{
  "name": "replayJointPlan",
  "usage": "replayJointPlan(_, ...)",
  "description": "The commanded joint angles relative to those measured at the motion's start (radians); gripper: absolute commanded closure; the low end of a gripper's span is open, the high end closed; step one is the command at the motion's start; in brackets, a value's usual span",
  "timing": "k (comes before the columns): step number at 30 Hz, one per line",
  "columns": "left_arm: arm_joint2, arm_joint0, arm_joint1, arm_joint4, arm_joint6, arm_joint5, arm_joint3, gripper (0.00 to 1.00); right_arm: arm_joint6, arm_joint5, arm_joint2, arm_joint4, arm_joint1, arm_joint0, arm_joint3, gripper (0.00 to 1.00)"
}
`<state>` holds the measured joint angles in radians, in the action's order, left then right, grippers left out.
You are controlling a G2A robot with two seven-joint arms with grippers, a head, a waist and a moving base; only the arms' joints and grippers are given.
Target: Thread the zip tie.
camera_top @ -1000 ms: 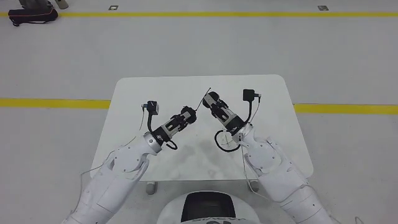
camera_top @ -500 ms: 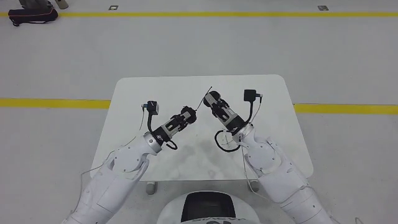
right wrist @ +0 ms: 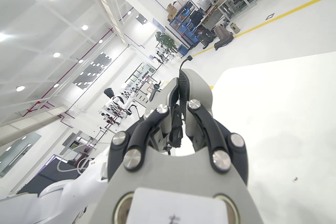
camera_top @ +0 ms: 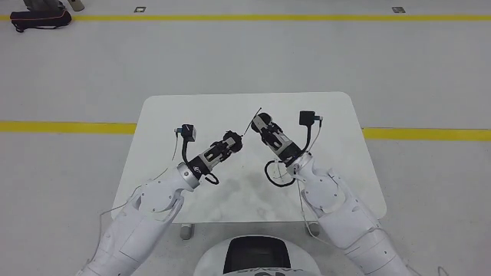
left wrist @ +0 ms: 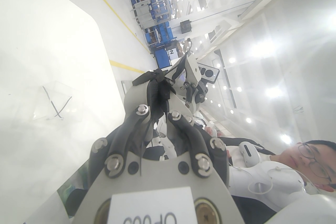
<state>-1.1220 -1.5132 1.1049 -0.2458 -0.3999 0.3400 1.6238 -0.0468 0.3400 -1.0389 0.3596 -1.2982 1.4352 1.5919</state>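
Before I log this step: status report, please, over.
Left gripper, right gripper: shut on zip tie, tips high above table. Tie end sticks past right gripper. Clear bag on table, apart.

White table [camera_top: 337, 115] over a yellow floor line [camera_top: 69, 127], black bag [camera_top: 38, 17] on the floor beyond

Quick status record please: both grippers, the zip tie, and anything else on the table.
left gripper: shut on zip tie, over table
right gripper: shut, tip close beside the left one
zip tie: thin black strip, free end sticking out past both tips
threaded: cannot tell
also on table: clear packet with black strips inside
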Motion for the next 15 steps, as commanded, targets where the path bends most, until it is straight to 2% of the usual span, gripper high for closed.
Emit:
replayJointPlan(1,0.0,0.0,0.0,0.0,0.0,0.0,0.0,1.0,0.001,0.0,0.001,-0.001,0.0,-0.001,-0.003,1.0)
replayJointPlan(15,0.0,0.0,0.0,0.0,0.0,0.0,0.0,1.0,0.0,0.0,0.009,-0.01,0.004,-0.01,0.002,1.0)
